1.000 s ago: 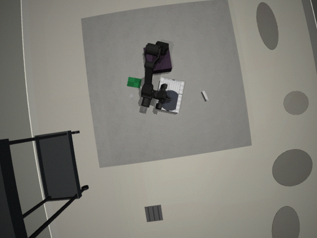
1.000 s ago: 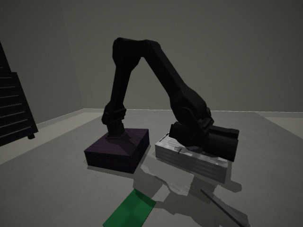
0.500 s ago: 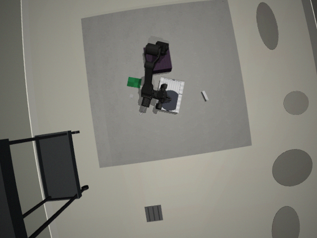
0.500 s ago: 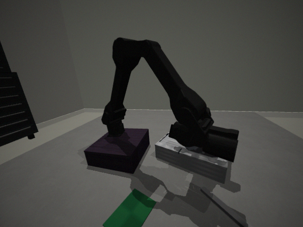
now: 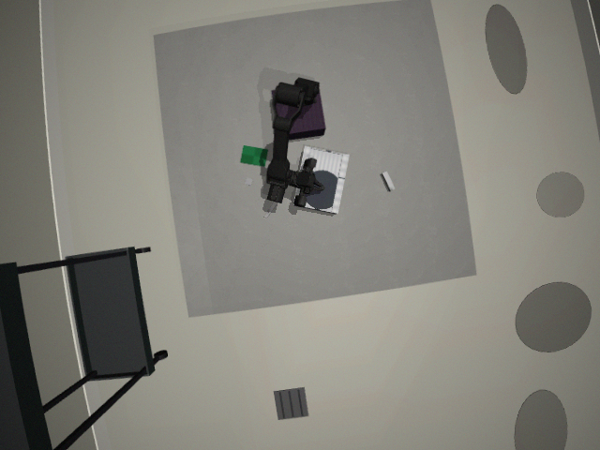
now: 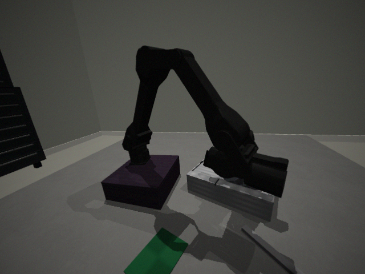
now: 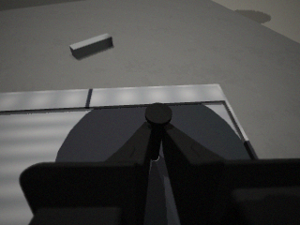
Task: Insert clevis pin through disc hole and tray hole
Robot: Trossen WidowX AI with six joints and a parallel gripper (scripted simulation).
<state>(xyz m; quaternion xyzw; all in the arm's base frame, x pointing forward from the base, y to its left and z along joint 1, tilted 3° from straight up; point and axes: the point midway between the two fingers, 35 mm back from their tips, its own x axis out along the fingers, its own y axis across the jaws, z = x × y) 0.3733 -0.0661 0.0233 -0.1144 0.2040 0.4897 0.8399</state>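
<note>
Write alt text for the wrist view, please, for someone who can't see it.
A black gripper grips a pin, its round head uppermost, over a wide dark disc in a pale rimmed tray. A small light block lies beyond the tray.

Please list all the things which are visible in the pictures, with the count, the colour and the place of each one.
tray: one, silvery, beside the purple block
disc: one, dark grey-blue, inside the tray
pin: one, dark, round head up, between the fingertips
purple block: one, under the arm's base
green patch: one, on the grey surface
small bar: one, pale grey, beyond the tray
grate: one, dark grey, off the grey surface
flat discs: four, grey, along one side of the top view
arm: one, black, reaching over the tray
gripper: one, black, shut on the pin
</note>
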